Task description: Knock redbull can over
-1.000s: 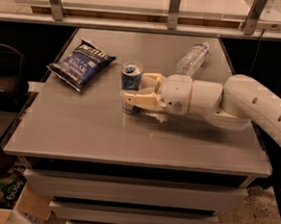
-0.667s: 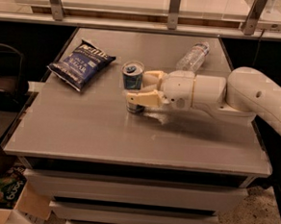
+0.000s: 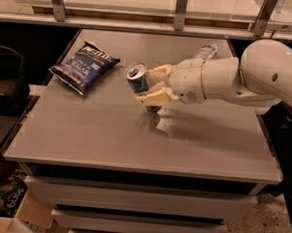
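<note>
The redbull can (image 3: pixel 137 78), blue and silver with a silver top, stands tilted to the left near the middle of the table, its top turned toward the camera. My gripper (image 3: pixel 145 86) reaches in from the right on the white arm (image 3: pixel 249 78). Its cream fingers (image 3: pixel 155 96) sit on either side of the can and close on it. The lower finger hides the can's middle.
A dark blue chip bag (image 3: pixel 85 66) lies at the table's back left. A clear plastic water bottle (image 3: pixel 204 51) lies behind the arm at the back right. The grey table (image 3: pixel 134 147) has edges all round, with a shelf rail behind it.
The can stood upright between the fingers; now it leans left with its top toward the camera. The arm has risen and turned.
</note>
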Robot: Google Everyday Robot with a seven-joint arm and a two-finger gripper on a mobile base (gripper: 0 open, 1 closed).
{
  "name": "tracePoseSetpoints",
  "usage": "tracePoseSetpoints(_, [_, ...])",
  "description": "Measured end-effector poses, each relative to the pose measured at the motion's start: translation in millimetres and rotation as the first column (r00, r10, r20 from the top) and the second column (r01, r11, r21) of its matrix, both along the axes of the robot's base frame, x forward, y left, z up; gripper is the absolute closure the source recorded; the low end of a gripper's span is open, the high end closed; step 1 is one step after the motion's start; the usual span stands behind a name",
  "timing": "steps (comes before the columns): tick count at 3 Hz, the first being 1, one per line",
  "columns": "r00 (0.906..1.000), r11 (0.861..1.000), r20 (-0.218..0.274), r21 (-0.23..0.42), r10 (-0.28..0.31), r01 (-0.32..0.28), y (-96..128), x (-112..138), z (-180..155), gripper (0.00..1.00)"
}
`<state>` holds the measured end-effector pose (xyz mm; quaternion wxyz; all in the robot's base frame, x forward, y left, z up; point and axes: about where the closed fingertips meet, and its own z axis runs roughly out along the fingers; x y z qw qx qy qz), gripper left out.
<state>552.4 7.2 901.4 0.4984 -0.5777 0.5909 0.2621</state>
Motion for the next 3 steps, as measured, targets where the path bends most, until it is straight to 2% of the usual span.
tracePoseSetpoints(1, [0.9992,0.990,0.036,-0.140,0.017,-0.012,-3.8,2.7,-0.3,1.00])
tracePoseSetpoints(2, [0.9963,0.958,0.063,-0.284,0.058,-0.038,-2.6,5.3,-2.8,1.00])
tracePoseSetpoints(3, [0.9892,0.897,0.096,-0.438,0.110,-0.058,1.8,7.0,-7.0,1.00])
